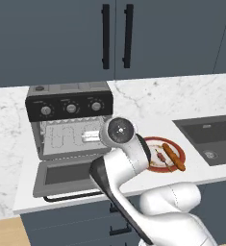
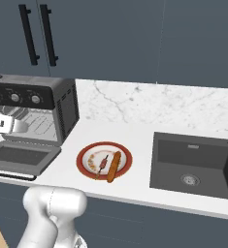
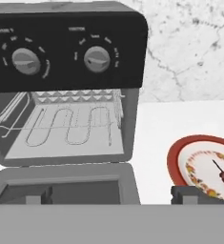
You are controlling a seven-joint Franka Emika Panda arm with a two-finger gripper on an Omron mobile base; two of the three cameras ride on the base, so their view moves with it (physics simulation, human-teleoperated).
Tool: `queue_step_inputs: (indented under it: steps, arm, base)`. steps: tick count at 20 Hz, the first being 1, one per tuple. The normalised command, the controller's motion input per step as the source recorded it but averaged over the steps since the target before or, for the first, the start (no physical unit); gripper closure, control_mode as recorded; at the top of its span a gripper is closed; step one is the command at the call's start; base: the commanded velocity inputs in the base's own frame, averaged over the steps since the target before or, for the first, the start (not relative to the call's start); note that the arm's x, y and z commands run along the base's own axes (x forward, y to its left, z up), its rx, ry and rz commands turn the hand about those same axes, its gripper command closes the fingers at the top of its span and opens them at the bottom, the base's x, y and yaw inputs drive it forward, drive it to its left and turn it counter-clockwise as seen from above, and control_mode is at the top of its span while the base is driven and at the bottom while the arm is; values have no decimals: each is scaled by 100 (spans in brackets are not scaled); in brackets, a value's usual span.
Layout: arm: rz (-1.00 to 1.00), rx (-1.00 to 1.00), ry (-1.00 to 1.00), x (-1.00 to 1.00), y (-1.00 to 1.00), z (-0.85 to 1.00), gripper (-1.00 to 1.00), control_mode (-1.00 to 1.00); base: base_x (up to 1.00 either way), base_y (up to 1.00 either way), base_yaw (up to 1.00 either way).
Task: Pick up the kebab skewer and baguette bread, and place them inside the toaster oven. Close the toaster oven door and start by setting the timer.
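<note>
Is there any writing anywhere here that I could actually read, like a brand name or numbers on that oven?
None can be read.
Small white labels above the knobs on the toaster oven: too blurred to read.
Tick marks around the knobs: no legible numbers.
The plate carries a pattern, not words.

1. We saw a plain white counter (image 2: pixel 135 131) running beneath dark cabinets.
2. The toaster oven (image 1: pixel 69 120) stood at its left end, with the toaster oven door (image 1: pixel 69 177) dropped open over the counter.
3. A red-rimmed plate (image 2: pixel 86 156) lay between oven and sink (image 2: pixel 193 167).
</note>
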Motion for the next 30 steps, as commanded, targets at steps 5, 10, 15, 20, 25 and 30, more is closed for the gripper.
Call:
queue_step_inputs:
  steps: [5, 10, 15, 20, 25, 30]
  arm:
    - [-2, -4, -2, 28, 30, -21, -100, -100]
    - [-4, 0, -5, 47, 20, -14, -100, -100]
    - [-4, 0, -1, 52, 21, -16, -100, -100]
    - [-1, 0, 0, 60, 19, -11, -100, -100]
    - [0, -9, 0, 47, 29, -34, -100, -100]
    - [-1, -3, -4, 38, 27, -22, -100, -100]
  base:
    - [0, 0, 0]
    - [0, 0, 0]
    - [0, 0, 0]
    - [0, 0, 0]
    - [0, 0, 0]
    - [0, 0, 0]
